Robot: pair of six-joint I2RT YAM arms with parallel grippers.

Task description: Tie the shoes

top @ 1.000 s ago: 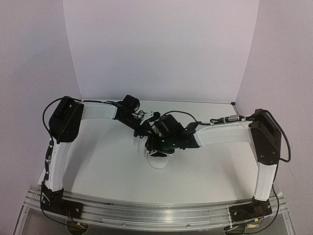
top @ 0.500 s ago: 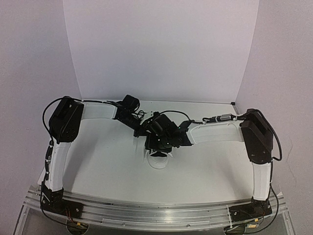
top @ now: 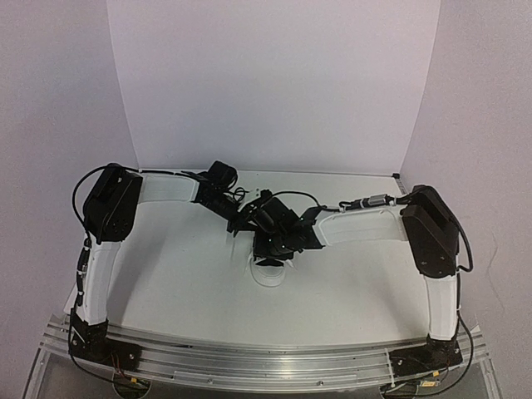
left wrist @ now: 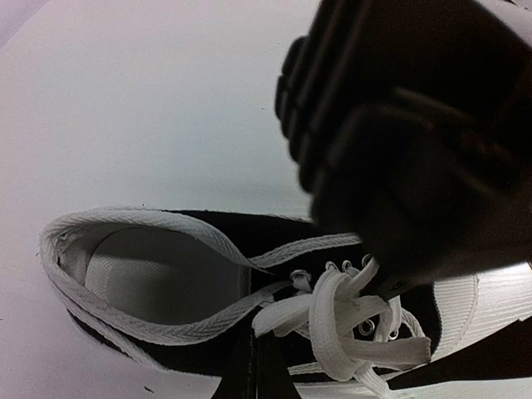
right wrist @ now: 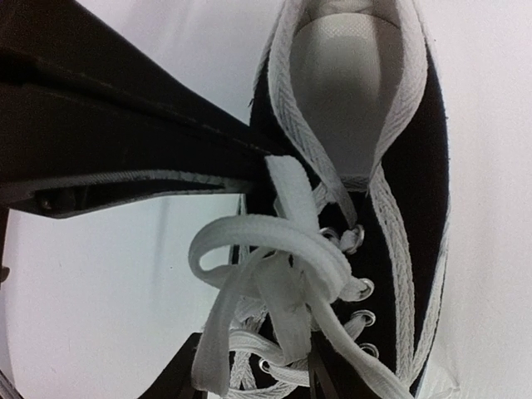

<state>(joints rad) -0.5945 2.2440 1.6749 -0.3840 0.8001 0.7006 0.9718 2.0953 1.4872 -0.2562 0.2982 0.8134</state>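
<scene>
One small black canvas shoe (left wrist: 274, 237) lies near the middle of the surface (top: 183, 266), upright on its sole, with the white toe (top: 268, 274) towards the near edge. The collar is edged in white herringbone tape, and the lining and insole are white. Flat white laces (right wrist: 274, 266) run through metal eyelets (right wrist: 363, 288) and bunch over the upper rows in a slack tangle. One band arcs across the top as a loop, and other strands cross beneath it.

White table (top: 183, 283), pale lilac backdrop walls (top: 274, 83) on three sides, metal rail (top: 249, 357) along the near edge; soft, even light.
</scene>
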